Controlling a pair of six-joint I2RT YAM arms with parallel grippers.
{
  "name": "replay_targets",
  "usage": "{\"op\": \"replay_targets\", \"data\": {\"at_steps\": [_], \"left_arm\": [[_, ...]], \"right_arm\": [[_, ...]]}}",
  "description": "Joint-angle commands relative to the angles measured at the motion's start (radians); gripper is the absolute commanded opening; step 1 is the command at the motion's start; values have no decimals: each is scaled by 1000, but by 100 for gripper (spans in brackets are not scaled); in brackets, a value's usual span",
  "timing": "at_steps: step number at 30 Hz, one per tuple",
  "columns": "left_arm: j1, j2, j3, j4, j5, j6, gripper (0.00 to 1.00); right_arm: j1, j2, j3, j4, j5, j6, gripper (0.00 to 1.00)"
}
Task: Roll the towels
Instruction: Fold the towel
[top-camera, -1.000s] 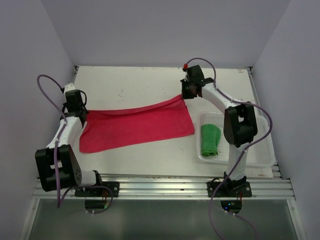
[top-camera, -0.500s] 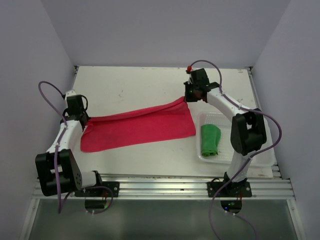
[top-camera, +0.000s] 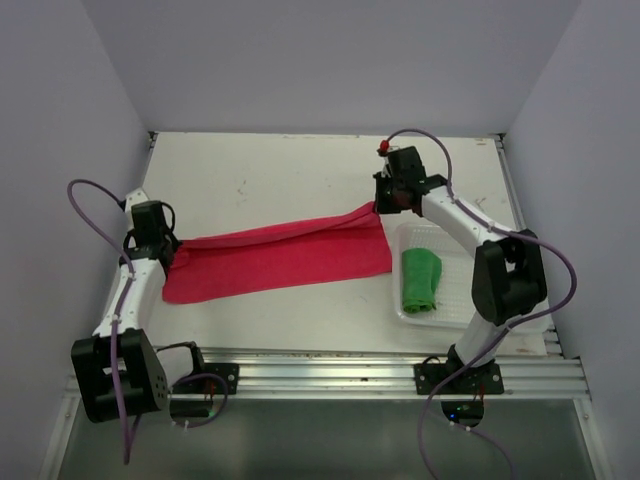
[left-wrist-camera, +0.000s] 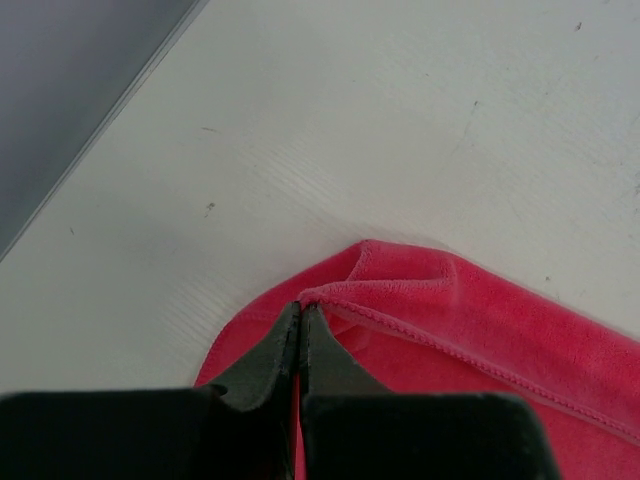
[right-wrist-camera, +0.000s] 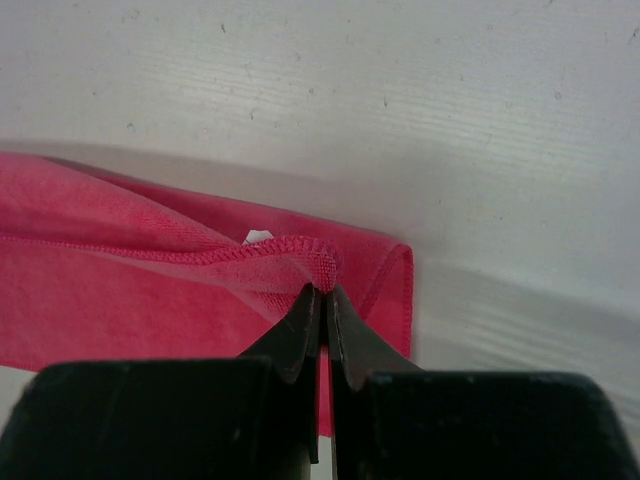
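The pink-red towel (top-camera: 280, 262) lies spread across the middle of the table, its far edge lifted and folding toward me. My left gripper (top-camera: 170, 243) is shut on its far left corner (left-wrist-camera: 345, 290). At the far right corner (right-wrist-camera: 320, 258) my right gripper (top-camera: 383, 206) is shut on the hem too. The left gripper (left-wrist-camera: 301, 308) and right gripper (right-wrist-camera: 325, 290) each show both jaws pressed together on cloth in their wrist views. The green towel (top-camera: 421, 279) lies rolled in the clear basket (top-camera: 480, 318) at the right.
The basket sits against the right arm's base, near the table's right edge. White walls close in the left, back and right sides. An aluminium rail (top-camera: 330, 372) runs along the near edge.
Both grippers have moved toward me and slightly to the right with the towel's far corners, so the far edge now folds over the cloth and the towel looks narrower.
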Motion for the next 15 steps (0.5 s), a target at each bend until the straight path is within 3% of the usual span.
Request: {"op": "replay_targets", "data": {"at_steps": [1, 15], "left_arm": [[8, -55, -24, 10, -23, -41, 0], [8, -149, -48, -22, 2, -97, 0]], "right_arm": [[-6, -74, -25, 36, 24, -6, 0], [-7, -201, -178, 76, 23, 2, 5]]}}
